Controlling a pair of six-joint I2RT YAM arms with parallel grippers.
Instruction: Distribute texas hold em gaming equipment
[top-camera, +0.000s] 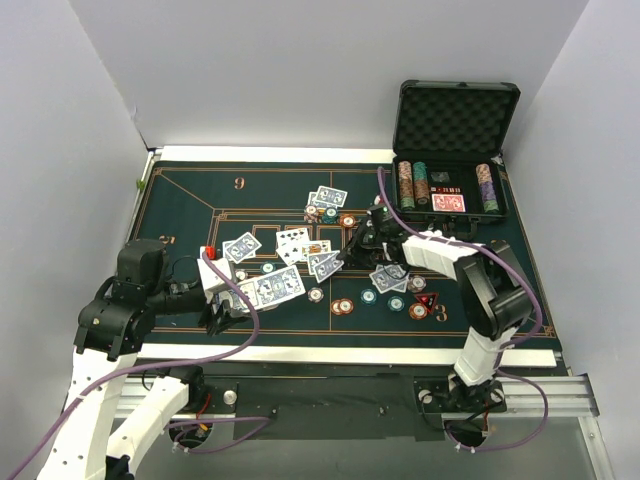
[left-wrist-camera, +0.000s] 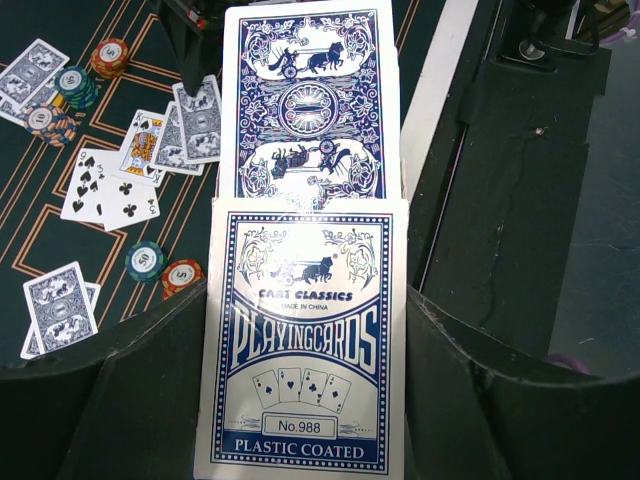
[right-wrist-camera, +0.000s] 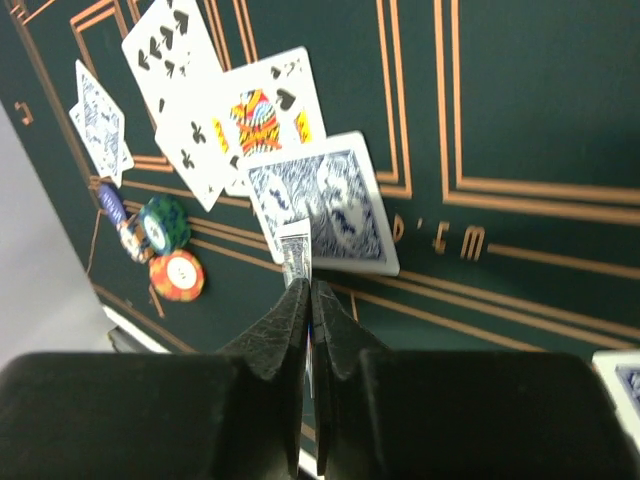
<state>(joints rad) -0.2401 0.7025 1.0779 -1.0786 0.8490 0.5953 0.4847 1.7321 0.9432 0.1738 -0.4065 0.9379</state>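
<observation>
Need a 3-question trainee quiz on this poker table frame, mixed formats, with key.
1. True or false: the black case has its lid shut.
2. The right gripper pinches: A) a chip, B) a blue-backed card, C) nothing.
3. Fill in: the card box in the left gripper reads "PLASTIC ____".
Key: 1 false; 2 B; 3 COATED.
</observation>
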